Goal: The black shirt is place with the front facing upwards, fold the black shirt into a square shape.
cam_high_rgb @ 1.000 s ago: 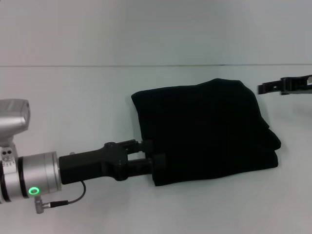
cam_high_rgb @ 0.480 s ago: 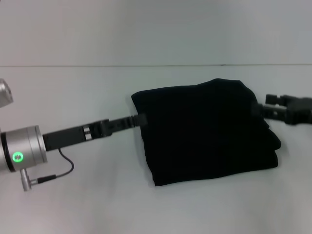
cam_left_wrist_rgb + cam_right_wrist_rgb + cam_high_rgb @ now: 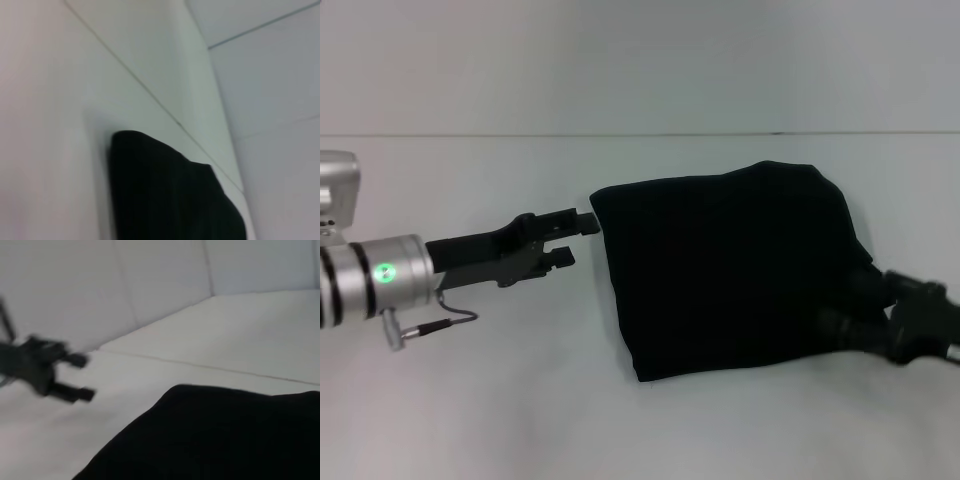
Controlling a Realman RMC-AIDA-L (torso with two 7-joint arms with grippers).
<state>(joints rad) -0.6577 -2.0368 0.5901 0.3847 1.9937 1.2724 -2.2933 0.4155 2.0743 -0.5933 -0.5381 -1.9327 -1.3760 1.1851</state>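
Observation:
The black shirt (image 3: pixel 740 270) lies folded into a rough rectangle on the white table, with no lettering showing. My left gripper (image 3: pixel 572 239) hovers just left of the shirt's far left corner, open, with nothing between its fingers. The right wrist view shows it again as the left gripper (image 3: pixel 80 377), fingers apart. My right gripper (image 3: pixel 850 312) is at the shirt's near right corner, black against the black cloth. The shirt (image 3: pixel 170 195) fills the lower part of the left wrist view, and the shirt (image 3: pixel 225 435) also takes up much of the right wrist view.
The white table (image 3: pixel 470 400) ends at a straight far edge (image 3: pixel 520 135) with a pale wall behind it. A thin cable (image 3: pixel 440 322) hangs under my left wrist.
My left gripper drew back from the shirt's near left edge to its far left corner. My right gripper came from the shirt's far right side down to its near right corner.

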